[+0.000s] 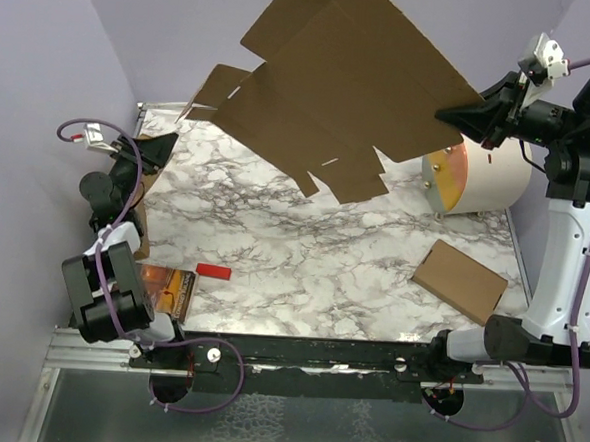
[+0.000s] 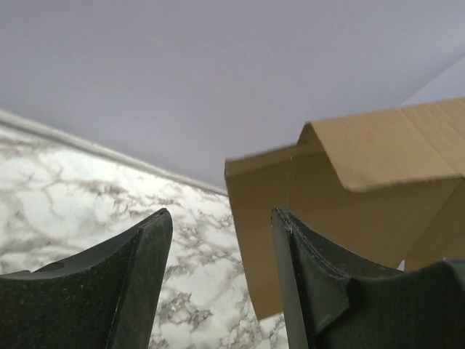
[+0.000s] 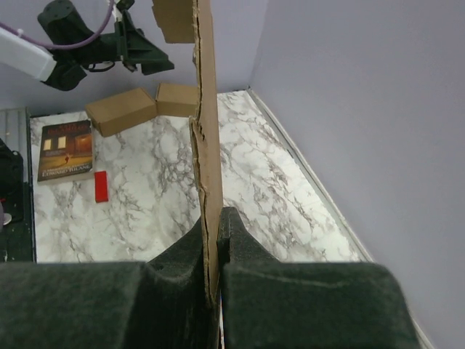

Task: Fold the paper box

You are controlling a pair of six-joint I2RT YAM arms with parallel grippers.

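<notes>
Top external view: nearest the arm bases, a dark-covered book and a small red rectangular block lie at the left of the white marbled table. A small, closed, plain brown cardboard box lies at the right. Beyond it, a cream cylinder with an orange end rests on its side. The large brown corrugated paper box, unfolded into a flat sheet, hangs tilted in the air over the far half. The right gripper, its arm raised, pinches the sheet's right edge. The left gripper, low at the far left, has its jaws spread with nothing between them, near a side flap.
</notes>
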